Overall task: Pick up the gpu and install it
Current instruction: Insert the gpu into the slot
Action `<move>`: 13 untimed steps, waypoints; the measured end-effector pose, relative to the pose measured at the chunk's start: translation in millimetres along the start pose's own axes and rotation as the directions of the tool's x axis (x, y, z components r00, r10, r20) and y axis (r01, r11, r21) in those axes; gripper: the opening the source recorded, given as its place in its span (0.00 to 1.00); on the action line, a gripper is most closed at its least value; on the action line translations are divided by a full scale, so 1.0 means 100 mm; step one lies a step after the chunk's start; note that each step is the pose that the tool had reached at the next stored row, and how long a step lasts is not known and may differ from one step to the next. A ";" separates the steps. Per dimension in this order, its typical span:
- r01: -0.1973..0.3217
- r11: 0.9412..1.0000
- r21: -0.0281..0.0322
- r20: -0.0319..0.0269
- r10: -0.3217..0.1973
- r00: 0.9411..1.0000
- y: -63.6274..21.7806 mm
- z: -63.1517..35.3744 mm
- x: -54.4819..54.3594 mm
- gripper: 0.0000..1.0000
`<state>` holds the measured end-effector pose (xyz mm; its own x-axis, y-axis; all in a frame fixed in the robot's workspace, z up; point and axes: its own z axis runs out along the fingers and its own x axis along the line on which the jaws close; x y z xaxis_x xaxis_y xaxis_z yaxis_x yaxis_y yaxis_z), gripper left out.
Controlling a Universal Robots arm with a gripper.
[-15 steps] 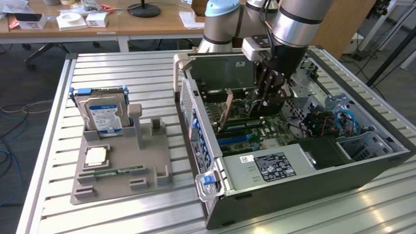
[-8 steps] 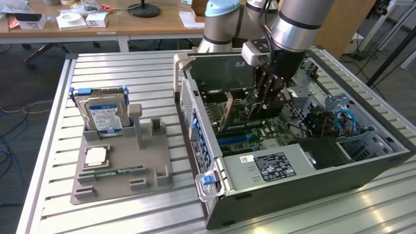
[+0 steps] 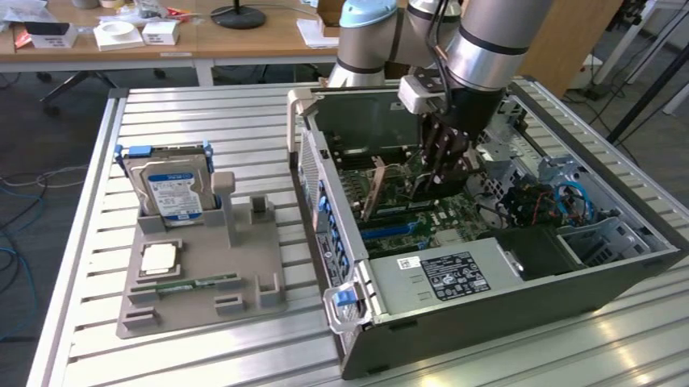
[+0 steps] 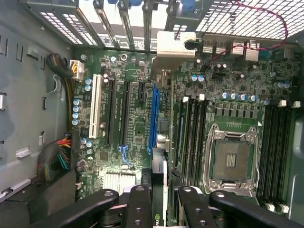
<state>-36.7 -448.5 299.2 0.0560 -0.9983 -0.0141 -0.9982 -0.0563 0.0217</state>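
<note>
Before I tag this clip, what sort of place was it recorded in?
Most likely a robotics lab or workshop: a robot arm reaches into an open computer case on a slotted metal table, a grey fixture beside it holds a hard drive, and cluttered wooden desks stand behind.

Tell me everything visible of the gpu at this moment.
The gpu is a thin black card, seen edge-on in the wrist view, clamped between the fingers of the gripper. It stands upright inside the open computer case, over the motherboard by the long blue slot. A pale metal piece by the rear slots looks like its bracket. Whether it is seated cannot be told.
</note>
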 end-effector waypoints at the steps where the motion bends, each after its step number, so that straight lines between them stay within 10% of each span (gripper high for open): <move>1: 0.001 1.000 0.005 0.000 -0.001 1.000 0.002 0.003 0.00 0.26; 3: 0.003 1.000 0.016 0.000 -0.003 1.000 0.011 0.007 0.00 0.26; 13: 0.003 1.000 0.028 -0.001 -0.003 1.000 0.055 0.009 0.00 0.26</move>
<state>-42.3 -448.4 298.5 0.0594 -0.9982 -0.0128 -0.9982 -0.0593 -0.0062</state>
